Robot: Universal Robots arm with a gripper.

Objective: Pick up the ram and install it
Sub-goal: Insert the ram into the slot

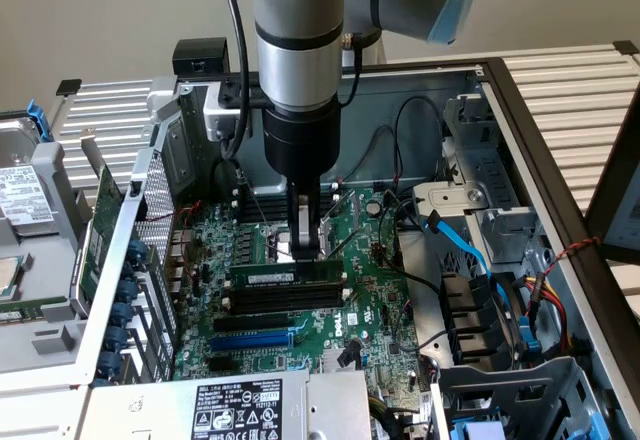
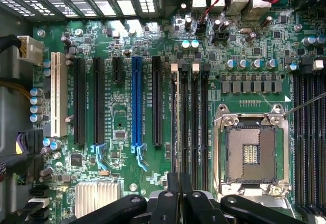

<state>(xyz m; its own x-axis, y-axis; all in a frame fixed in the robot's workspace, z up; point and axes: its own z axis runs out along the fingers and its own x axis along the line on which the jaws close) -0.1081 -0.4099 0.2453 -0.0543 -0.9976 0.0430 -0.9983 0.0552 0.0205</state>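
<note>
Installation stage, seemingly: holding the ram in clenched jaws above the slots, not yet seated on the motherboard (image 1: pixel 365 295), calling for straight, even force to latch.

A white DELL logo (image 1: pixel 337 331) is made out on the motherboard (image 1: pixel 362 300); certification marks are spotted on the power supply label (image 1: pixel 237 410), small print unreadable; the white label (image 1: pixel 272 276) on the ram (image 1: pixel 320 273) cannot be read
</note>
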